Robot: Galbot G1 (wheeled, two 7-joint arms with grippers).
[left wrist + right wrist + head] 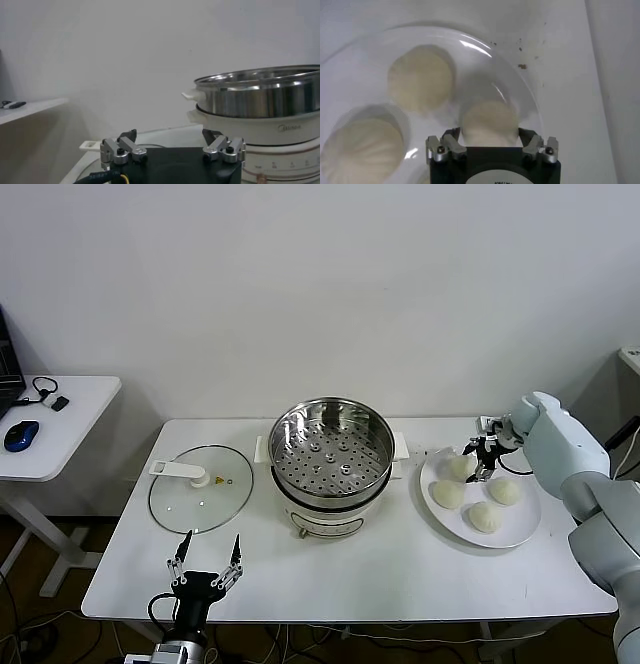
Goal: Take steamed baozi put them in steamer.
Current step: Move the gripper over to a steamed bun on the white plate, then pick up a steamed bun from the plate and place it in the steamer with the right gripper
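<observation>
Four cream-white baozi lie on a white plate point(521, 533) at the right of the table: one at the plate's back point(461, 467), two in the middle point(447, 494) point(503, 491), one in front point(486, 516). My right gripper point(478, 456) is open and lowered over the back baozi point(487, 122), one finger on each side of it point(488, 137). The steel steamer point(332, 446) stands empty on its white pot base at the table's centre and also shows in the left wrist view point(260, 95). My left gripper point(208, 556) is open and empty at the front left point(170, 136).
A flat glass lid point(200, 489) with a white handle lies left of the steamer. A side table point(60, 424) with a blue mouse stands at far left. Two more baozi point(420, 82) point(360, 150) show on the plate point(520, 80) in the right wrist view.
</observation>
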